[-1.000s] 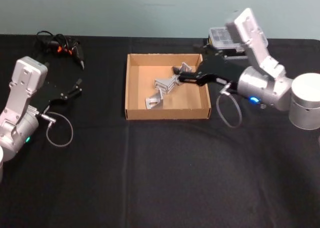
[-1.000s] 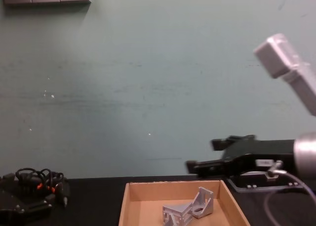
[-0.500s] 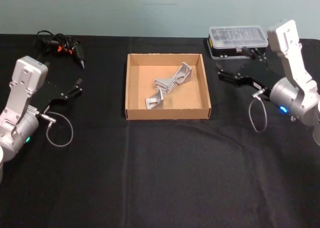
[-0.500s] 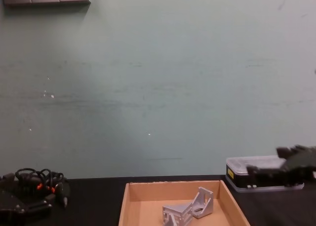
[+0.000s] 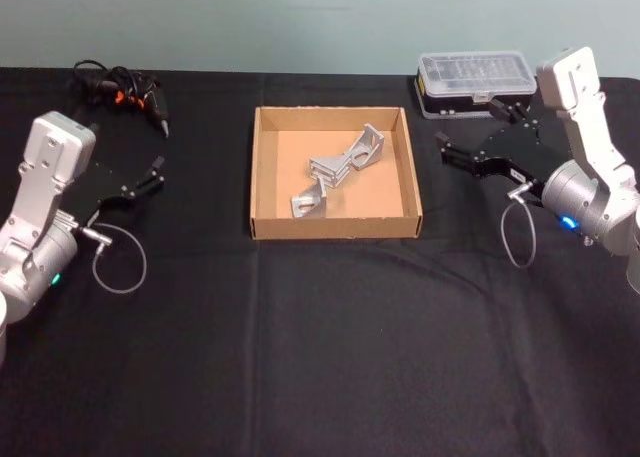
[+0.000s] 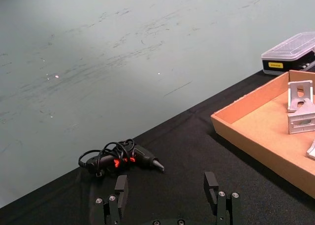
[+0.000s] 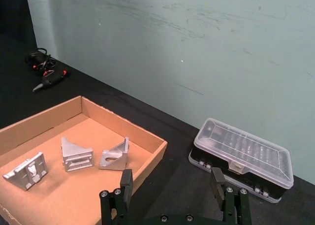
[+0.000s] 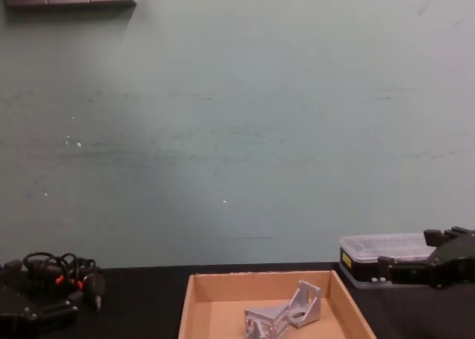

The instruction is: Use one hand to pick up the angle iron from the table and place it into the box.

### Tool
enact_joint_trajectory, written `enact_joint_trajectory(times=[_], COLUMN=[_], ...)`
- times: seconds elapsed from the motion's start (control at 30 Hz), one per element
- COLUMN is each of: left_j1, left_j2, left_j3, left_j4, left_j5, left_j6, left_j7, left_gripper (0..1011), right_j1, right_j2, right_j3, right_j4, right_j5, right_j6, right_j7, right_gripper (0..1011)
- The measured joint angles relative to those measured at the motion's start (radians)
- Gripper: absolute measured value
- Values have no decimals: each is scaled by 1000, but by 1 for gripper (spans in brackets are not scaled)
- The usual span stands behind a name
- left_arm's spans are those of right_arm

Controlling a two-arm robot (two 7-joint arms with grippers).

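Note:
The tan cardboard box [image 5: 335,226] sits at mid-table on the black table [image 5: 320,337]. Three silver angle irons lie inside it in a diagonal row: one at the back right [image 5: 366,145], one in the middle [image 5: 330,167], one at the front left [image 5: 308,203]. The right wrist view shows them on the box floor [image 7: 114,156]. My right gripper [image 5: 475,137] hovers open and empty to the right of the box, its fingers [image 7: 126,183] spread wide. Far to the left of the box my left gripper [image 5: 128,152] rests open and empty, with fingers [image 6: 210,183] apart.
A black plastic case with a clear lid [image 5: 475,77] stands at the back right, just behind the right gripper. A black tool with coiled cables [image 5: 125,92] lies at the back left corner. A pale green wall [image 8: 237,131] rises behind the table.
My right gripper has pulled back from over the box to its right side, open and empty. The angle irons stay in the box. The left arm has not moved.

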Motion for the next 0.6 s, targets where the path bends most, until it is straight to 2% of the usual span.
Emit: enact_joint_trajectory(times=[0.6], left_j1=[0], left_j2=[0], left_j3=[0], left_j4=[0], left_j5=[0], left_j6=[0], left_j7=[0], left_gripper=[1011], right_j1=[2], right_j2=[1], right_j3=[-3], right_j4=[-5], right_j5=[3], right_j6=[1], right_j7=[5], right_gripper=[1002])
